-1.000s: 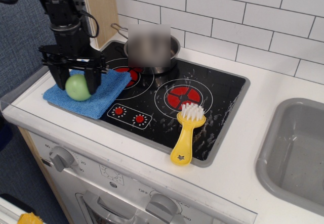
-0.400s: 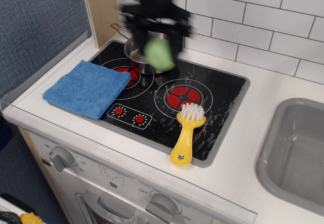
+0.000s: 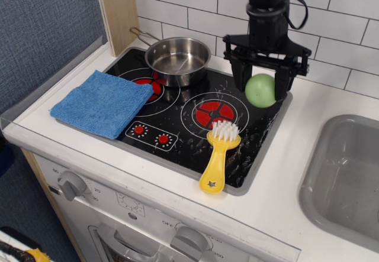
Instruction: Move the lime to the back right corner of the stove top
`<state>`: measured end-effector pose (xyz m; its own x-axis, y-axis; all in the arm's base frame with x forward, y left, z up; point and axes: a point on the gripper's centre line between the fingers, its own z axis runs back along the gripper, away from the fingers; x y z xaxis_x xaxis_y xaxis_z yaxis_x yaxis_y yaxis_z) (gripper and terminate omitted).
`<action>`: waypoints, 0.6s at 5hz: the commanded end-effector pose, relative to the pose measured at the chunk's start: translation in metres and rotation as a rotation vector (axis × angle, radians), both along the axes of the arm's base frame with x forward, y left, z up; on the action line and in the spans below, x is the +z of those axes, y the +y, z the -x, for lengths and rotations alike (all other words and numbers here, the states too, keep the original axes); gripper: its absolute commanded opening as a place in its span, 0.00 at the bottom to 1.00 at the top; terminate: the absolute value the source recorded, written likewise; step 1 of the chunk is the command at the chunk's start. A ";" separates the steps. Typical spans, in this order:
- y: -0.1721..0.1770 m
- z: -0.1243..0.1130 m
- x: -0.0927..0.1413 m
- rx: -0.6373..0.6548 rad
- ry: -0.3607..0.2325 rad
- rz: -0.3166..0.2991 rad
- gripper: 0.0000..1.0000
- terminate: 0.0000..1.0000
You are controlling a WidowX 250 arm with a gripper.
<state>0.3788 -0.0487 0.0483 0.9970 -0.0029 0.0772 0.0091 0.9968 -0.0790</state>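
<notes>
Lime (image 3: 260, 90) is held between the fingers of the gripper (image 3: 262, 83), over the back right corner of the stove top (image 3: 177, 120). Step in hand: placement. Whether the lime touches the surface cannot be told. Next move: lower if needed, release, retract upward.

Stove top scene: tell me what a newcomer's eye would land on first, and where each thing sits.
First is the black gripper at the back right of the stove top, its fingers either side of the pale green lime. Next comes the yellow brush lying at the front right edge, then the blue cloth over the left edge, with the steel pan on the back left burner.
</notes>
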 end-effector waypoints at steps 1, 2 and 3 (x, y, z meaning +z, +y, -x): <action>0.002 -0.002 -0.003 0.041 -0.027 -0.084 0.00 0.00; 0.003 -0.003 -0.004 0.044 -0.032 -0.098 0.00 0.00; 0.001 0.000 0.000 0.045 -0.039 -0.087 1.00 0.00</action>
<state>0.3868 -0.0442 0.0310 0.9964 0.0491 0.0688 -0.0499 0.9987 0.0103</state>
